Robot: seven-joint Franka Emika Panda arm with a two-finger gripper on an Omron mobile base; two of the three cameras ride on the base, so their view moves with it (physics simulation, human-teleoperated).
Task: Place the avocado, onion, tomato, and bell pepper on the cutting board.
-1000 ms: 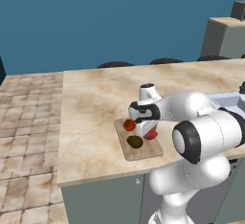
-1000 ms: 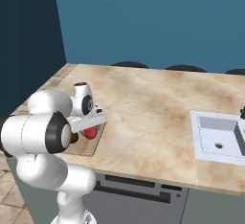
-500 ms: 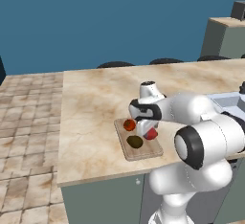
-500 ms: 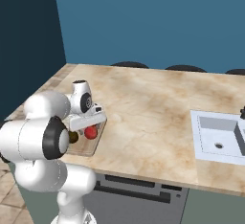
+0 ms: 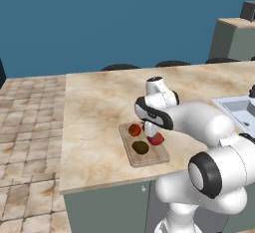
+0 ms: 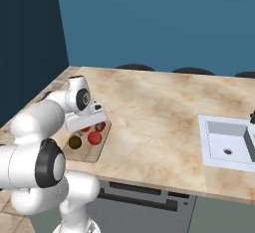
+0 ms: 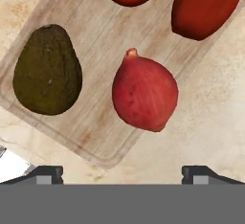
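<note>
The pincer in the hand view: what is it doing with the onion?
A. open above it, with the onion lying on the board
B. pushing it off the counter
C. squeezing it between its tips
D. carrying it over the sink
A: the pincer has its tips spread wide and apart from the onion, which lies free on the cutting board.

No legible text, labels, brands, numbers or signs anywhere in these views.
</note>
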